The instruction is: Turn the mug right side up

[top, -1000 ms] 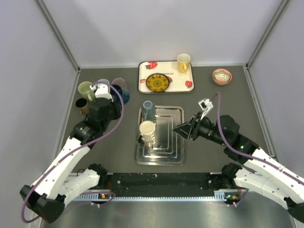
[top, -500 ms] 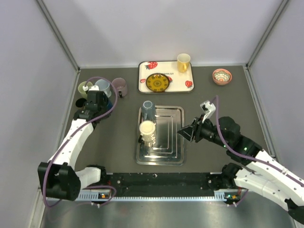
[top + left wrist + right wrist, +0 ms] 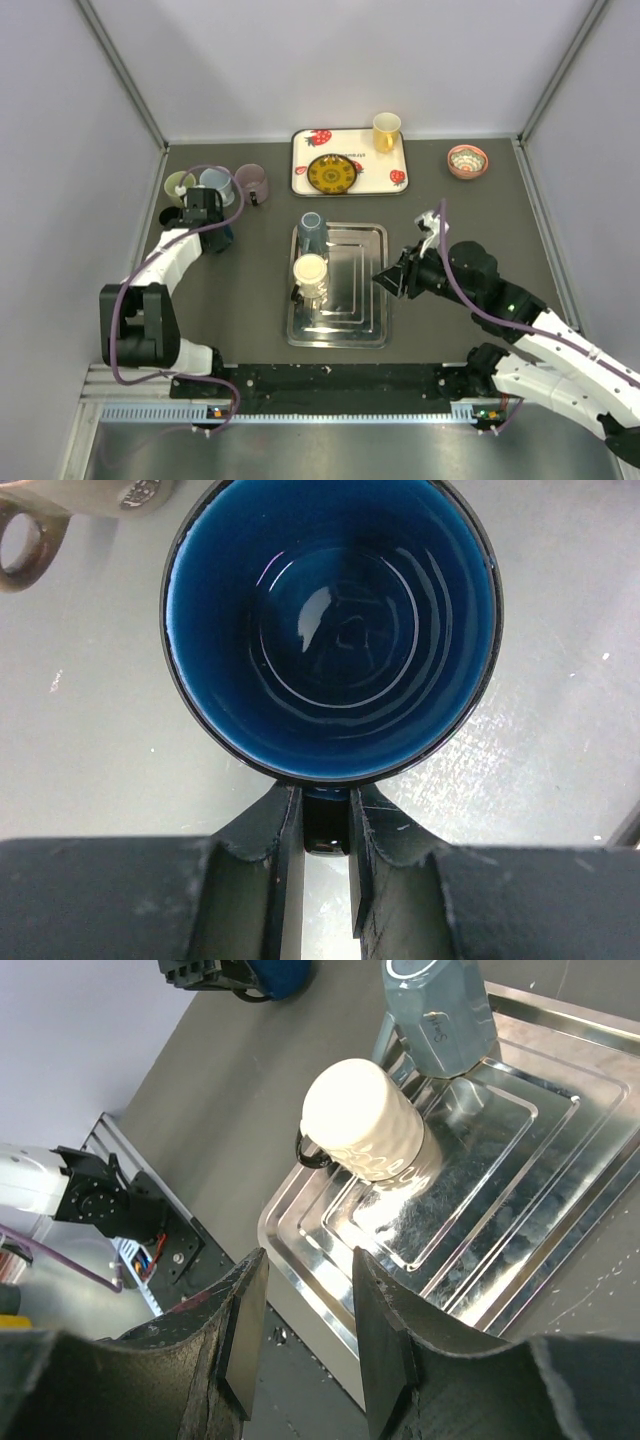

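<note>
At the far left of the table (image 3: 250, 290) we see a cluster of upright mugs: a green mug (image 3: 179, 185), a light blue mug (image 3: 215, 180) and a mauve mug (image 3: 250, 180). The left arm reaches back to this cluster. In its wrist view the left gripper (image 3: 325, 810) pinches the handle of the blue mug (image 3: 330, 630), with both fingers pressed against the handle's sides. This mug is right side up, its glossy blue inside open to the camera. We cannot tell whether its base touches the table.

In the middle lies a metal tray (image 3: 375, 300). Near its left side a cream mug (image 3: 311, 272) stands upside down with its flat base upward. Just behind it is a grey-blue cup (image 3: 311, 228).

Further back sits a white tray with strawberries (image 3: 300, 150). It holds a dark patterned plate (image 3: 332, 173) and a yellow mug (image 3: 386, 130).

The right gripper (image 3: 308, 1257) hovers at the metal tray's right edge and points toward the cream mug. Its fingers are spread apart with nothing between them.

At the far right rear sits a small pink bowl (image 3: 466, 160).
</note>
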